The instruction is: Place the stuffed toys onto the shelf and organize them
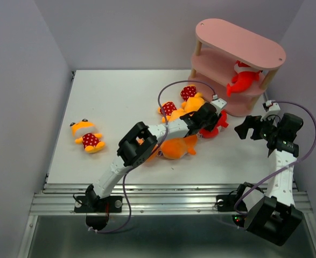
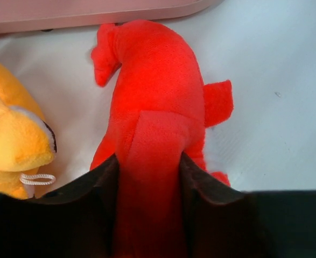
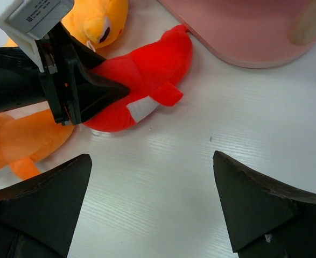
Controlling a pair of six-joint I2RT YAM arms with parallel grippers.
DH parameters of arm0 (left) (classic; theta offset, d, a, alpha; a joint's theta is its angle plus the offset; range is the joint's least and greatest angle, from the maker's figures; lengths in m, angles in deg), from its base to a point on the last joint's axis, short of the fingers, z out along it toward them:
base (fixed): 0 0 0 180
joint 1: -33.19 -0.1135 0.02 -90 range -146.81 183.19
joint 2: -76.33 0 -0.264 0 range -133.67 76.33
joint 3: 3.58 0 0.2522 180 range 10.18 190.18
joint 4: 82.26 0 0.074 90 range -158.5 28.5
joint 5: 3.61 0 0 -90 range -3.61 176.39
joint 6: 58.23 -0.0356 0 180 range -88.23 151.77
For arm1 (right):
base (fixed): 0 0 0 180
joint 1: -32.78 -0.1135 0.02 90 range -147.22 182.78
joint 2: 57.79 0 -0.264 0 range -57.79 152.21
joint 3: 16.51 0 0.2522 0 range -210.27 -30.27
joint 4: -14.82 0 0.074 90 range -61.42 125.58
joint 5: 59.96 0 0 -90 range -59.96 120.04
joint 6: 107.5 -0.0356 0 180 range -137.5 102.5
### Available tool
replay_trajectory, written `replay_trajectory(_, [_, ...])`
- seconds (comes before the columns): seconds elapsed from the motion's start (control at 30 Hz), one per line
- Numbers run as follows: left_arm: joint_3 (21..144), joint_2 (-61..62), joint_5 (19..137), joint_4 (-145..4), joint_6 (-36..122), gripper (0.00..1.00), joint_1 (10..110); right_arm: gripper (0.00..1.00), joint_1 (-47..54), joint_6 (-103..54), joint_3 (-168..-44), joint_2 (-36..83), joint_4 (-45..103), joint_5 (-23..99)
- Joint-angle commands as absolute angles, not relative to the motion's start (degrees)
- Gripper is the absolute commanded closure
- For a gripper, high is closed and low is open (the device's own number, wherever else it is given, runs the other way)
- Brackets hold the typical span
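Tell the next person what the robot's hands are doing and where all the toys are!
Left hand: shut on red shark, which lies on the table beside the shelf.
Right hand: open, empty.
Done: other red shark sits on the middle tier.
Left: the held shark, two orange sharks, lone dotted figure, dotted pair, all on the table.
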State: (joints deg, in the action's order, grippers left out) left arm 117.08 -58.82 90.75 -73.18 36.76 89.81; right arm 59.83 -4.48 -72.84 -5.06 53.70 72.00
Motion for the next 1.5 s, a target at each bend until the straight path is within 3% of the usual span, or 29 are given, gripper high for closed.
replay_trajectory(0.0, [115.65, -58.58, 88.95, -66.21, 38.09, 0.75, 89.53, 0.00, 60.38, -4.50, -73.07, -6.20, 52.57, 74.16])
replay_trajectory(0.1, [115.39, -56.13, 83.61, -66.30, 39.58, 1.00, 88.92, 0.00, 60.38, -1.87, -72.37, -6.90, 53.09, 77.92])
replay_trajectory(0.33, [116.97, -47.44, 67.42, -60.95, 44.15, 1.00, 86.20, 0.00, 60.38, 19.02, -72.01, -9.80, 67.01, 93.04])
replay_trajectory(0.37, [117.15, -46.81, 62.44, -58.94, 44.86, 1.00, 84.80, 0.00, 60.38, 31.42, -72.97, -10.24, 71.68, 95.76])
replay_trajectory(0.43, [117.24, -45.06, 56.65, -56.47, 46.78, 1.00, 83.39, 0.00, 60.38, 44.75, -76.39, -10.42, 85.71, 96.92])
replay_trajectory(0.57, [115.83, -42.24, 40.04, -48.83, 48.37, 1.00, 80.05, 0.00, 60.38, 71.12, -80.45, -10.77, 98.17, 95.26])
replay_trajectory(0.77, [112.24, -38.20, 30.41, -39.51, 44.25, 1.00, 78.81, 0.00, 60.38, 87.76, -84.40, -7.62, 108.09, 96.48])
replay_trajectory(0.97, [110.03, -36.26, 24.43, -35.54, 40.82, 1.00, 78.90, 0.00, 59.85, 88.94, -85.73, -5.94, 108.20, 98.94])
replay_trajectory(1.2, [110.91, -34.94, 17.40, -36.67, 42.65, 1.00, 79.07, 0.00, 51.86, 87.01, -83.36, -4.53, 108.12, 98.60])
replay_trajectory(1.47, [112.22, -35.12, 17.74, -37.29, 44.51, 1.00, 79.07, 0.00, 43.68, 81.20, -82.92, -3.04, 107.06, 96.58])
